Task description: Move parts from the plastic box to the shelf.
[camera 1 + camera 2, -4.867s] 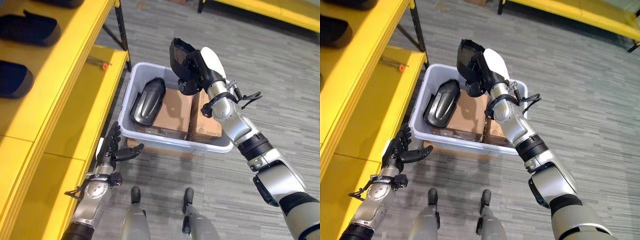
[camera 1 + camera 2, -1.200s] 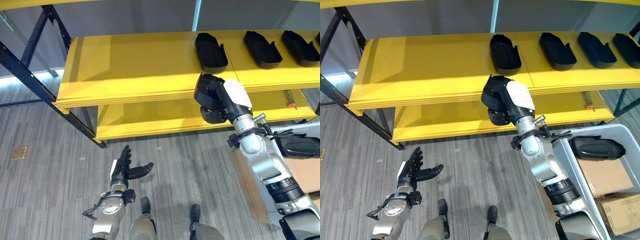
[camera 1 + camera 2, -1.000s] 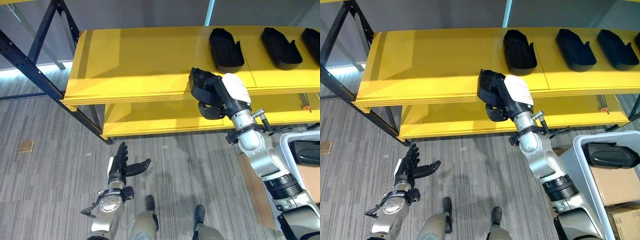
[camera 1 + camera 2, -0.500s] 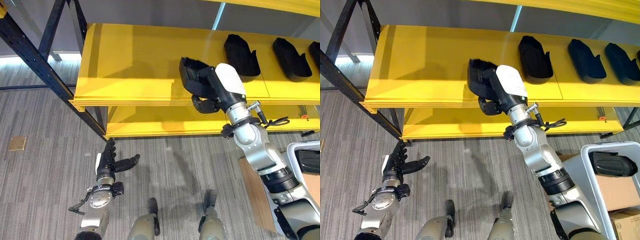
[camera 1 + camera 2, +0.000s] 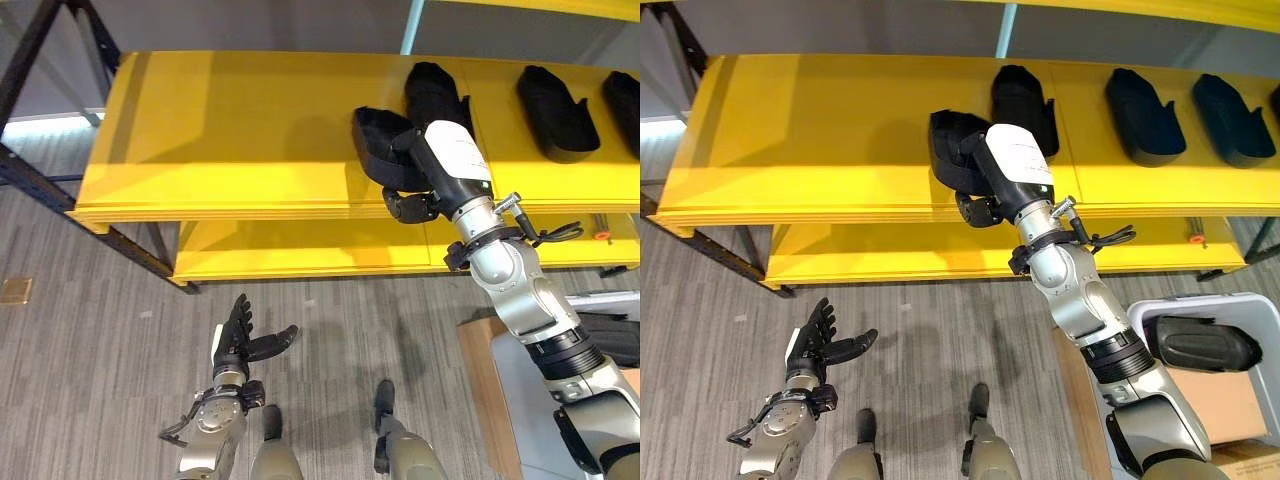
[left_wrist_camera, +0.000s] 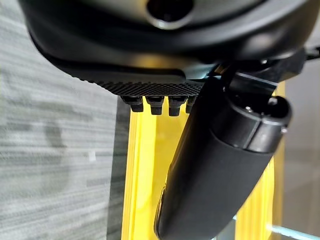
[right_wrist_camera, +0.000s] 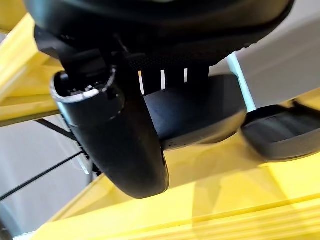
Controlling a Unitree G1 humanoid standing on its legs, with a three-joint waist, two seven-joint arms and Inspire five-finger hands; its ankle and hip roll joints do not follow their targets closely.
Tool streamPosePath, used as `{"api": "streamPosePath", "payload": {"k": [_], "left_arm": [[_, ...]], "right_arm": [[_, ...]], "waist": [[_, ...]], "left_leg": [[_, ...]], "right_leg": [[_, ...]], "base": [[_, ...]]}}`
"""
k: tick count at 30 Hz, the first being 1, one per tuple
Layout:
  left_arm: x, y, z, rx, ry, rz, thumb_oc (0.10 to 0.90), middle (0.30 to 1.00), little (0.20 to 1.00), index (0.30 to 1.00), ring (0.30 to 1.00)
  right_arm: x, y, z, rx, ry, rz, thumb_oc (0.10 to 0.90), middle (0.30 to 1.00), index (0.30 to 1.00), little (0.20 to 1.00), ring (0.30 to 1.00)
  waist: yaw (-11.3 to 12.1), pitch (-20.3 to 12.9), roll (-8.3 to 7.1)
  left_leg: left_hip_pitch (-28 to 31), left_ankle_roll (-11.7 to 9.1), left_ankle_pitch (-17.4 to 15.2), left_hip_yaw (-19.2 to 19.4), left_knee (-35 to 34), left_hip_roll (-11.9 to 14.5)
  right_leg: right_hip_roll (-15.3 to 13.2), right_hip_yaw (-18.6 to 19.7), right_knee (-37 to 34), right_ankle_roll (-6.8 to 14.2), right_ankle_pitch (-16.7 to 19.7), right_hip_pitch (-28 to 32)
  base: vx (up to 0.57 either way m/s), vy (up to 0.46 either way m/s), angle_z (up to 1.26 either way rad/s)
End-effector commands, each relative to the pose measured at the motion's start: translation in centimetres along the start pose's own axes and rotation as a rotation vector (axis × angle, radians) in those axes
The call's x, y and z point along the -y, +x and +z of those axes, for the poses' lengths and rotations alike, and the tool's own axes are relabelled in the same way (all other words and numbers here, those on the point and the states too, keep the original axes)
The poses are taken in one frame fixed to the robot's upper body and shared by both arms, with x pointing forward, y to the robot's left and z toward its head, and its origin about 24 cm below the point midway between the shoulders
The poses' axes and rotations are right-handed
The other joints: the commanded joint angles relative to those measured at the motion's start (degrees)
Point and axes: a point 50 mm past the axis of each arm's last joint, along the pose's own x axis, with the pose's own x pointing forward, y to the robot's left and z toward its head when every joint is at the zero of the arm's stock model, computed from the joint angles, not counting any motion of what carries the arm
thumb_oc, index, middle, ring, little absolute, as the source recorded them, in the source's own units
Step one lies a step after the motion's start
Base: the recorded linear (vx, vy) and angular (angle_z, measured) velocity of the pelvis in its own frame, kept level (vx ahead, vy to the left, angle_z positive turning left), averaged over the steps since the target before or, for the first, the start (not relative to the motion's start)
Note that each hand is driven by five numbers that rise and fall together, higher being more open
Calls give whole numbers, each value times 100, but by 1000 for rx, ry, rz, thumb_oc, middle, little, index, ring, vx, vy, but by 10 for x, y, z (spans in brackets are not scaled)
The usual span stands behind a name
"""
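Part (image 5: 378, 148), a black moulded shell, sits clamped in my right hand (image 5: 425, 178), fingers curled round it over the yellow shelf (image 5: 240, 130) beside the parked ones. I judge it light, rigid and slick, so gripping its rim suits; my left hand (image 5: 237, 345) hangs spread and empty.

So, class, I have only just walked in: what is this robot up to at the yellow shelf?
The robot's right hand grips a black moulded plastic part and holds it over the upper board of the yellow metal shelf, just left of a row of matching black parts lying there. It looks close to setting the part down. The left hand hangs open, low over the grey floor. At the lower right, another black part waits in the pale plastic box.
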Motion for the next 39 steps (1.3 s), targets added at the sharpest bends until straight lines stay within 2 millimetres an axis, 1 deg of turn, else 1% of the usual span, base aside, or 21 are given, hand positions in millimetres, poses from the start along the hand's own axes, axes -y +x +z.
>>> {"api": "streamPosePath", "payload": {"k": [1,6,8,9,11,13,14,15,16,18,19,20,21,22,23,24,25,26,28,33,39], "left_arm": [[-8,0,43,227,48,-33,900,1000,1000,1000,1000],[-6,-1,40,215,51,-40,900,1000,1000,1000,1000],[-6,-3,39,211,49,-44,900,1000,1000,1000,1000],[-7,-3,39,213,47,-43,900,1000,1000,1000,1000],[-7,-3,42,227,42,-42,900,1000,1000,1000,1000],[-2,-3,45,236,38,-62,900,1000,1000,1000,1000],[2,-2,47,242,35,-80,900,1000,1000,1000,1000],[6,-2,47,243,26,-88,900,1000,1000,1000,1000],[6,-1,48,243,26,-88,900,1000,1000,1000,1000],[6,-1,48,242,22,-88,900,1000,1000,1000,1000],[5,-1,49,249,23,-81,900,1000,1000,1000,1000],[6,1,48,243,35,-79,900,1000,1000,1000,1000],[6,1,47,243,34,-79,900,1000,1000,1000,1000],[6,1,42,220,25,-82,900,1000,1000,1000,1000],[4,0,42,226,22,-72,900,1000,1000,1000,1000],[6,0,43,226,19,-83,900,1000,1000,1000,1000],[7,0,43,228,29,-102,900,1000,1000,1000,1000],[8,0,43,229,35,-109,900,1000,1000,1000,1000],[9,3,49,246,61,-136,900,1000,1000,1000,1000],[9,3,52,260,64,-138,900,1000,1000,1000,1000],[5,2,55,266,56,-126,900,1000,1000,1000,1000]], "right_arm": [[59,16,55,280,31,-291,400,300,300,300,300],[58,15,61,308,23,-291,400,300,300,300,300],[56,14,63,322,18,-285,400,300,300,300,300],[55,12,65,334,21,-281,400,300,300,300,300],[56,13,71,362,25,-292,400,300,300,300,300],[55,16,75,373,34,-293,400,300,300,300,300],[55,18,77,377,43,-296,400,300,300,300,300],[53,18,80,385,52,-302,400,300,300,300,300],[54,18,79,384,51,-303,400,300,300,300,300],[55,18,79,383,54,-308,400,300,300,300,300],[55,17,81,393,63,-314,400,300,300,300,300],[52,19,81,390,60,-300,400,300,300,300,300],[51,19,81,390,58,-300,400,300,300,300,300],[49,18,78,378,36,-283,400,300,300,300,300],[47,16,76,378,28,-274,400,300,300,300,300],[47,14,72,362,31,-273,400,300,300,300,300],[47,12,65,330,25,-268,400,300,300,300,300],[47,12,64,328,21,-268,400,300,300,300,300],[52,14,62,318,-4,-273,400,300,300,300,300],[63,25,64,318,-64,-292,400,300,300,300,300],[82,36,75,354,-123,-341,400,300,300,300,300]], "waist": [[106,-665,38],[72,-666,160],[71,-666,193],[94,-655,200],[186,-562,127],[290,-383,-11],[358,-275,-73],[413,-167,-135],[402,-172,-131],[360,-183,-108],[371,-193,-54],[418,-172,51],[422,-174,40],[395,-189,56],[421,-243,94],[406,-288,105],[381,-375,97],[379,-420,81],[404,-553,-2],[485,-652,-145],[596,-625,-283]], "left_leg": [[305,245,-423,83,359,190],[341,226,-195,66,380,310],[313,225,-2,12,555,353],[255,216,199,-43,737,372],[-71,215,726,-182,1529,419],[-562,274,1041,-388,2556,412],[-778,304,1079,-556,2971,287],[-1100,354,861,-607,2982,160],[-1125,363,838,-620,3010,155],[-1319,273,864,-551,2290,462],[-1298,201,969,-533,1426,569],[-1400,-32,1332,-405,330,671],[-1262,-55,1476,-351,78,665],[-1007,-37,1300,-167,-12,718],[-861,-28,932,-372,156,568],[-862,-31,823,-304,233,508],[-888,12,598,-225,432,415],[-902,48,468,-211,537,322],[-1019,138,120,-78,909,74],[-1167,197,-57,33,1119,-26],[-1469,212,-99,-38,1265,-45]], "right_leg": [[-588,409,1570,366,-1165,-676],[-396,463,2018,219,-1487,-871],[-267,511,2083,100,-1629,-856],[-197,510,2046,20,-1678,-798],[-30,454,1894,-167,-1725,-612],[114,442,1718,-371,-1749,-337],[161,455,1629,-436,-1728,-222],[147,450,1533,-443,-1751,-118],[143,435,1523,-435,-1755,-116],[139,447,1452,-353,-1812,-18],[141,479,1431,-292,-1847,-15],[109,484,1488,-196,-1931,72],[101,489,1503,-204,-1952,71],[-11,473,1700,-139,-2062,130],[-108,608,1631,-30,-1986,203],[-180,583,1463,30,-1946,322],[-368,601,1254,138,-1862,513],[-490,621,1119,210,-1775,630],[-850,580,823,396,-1577,823],[-1037,524,701,491,-1436,823],[-1031,418,663,506,-1386,758]], "base": [[77,-154,0],[73,-169,0],[67,-171,7],[61,-253,9],[32,-315,13],[6,-334,24],[-5,-303,5],[1,-175,-20],[19,-53,-24],[114,106,0],[257,290,32],[212,234,15],[264,288,-12],[223,285,-52],[273,366,-75],[276,399,-89],[249,318,-64],[286,387,-14],[221,337,15],[76,117,-7],[22,18,14]]}}
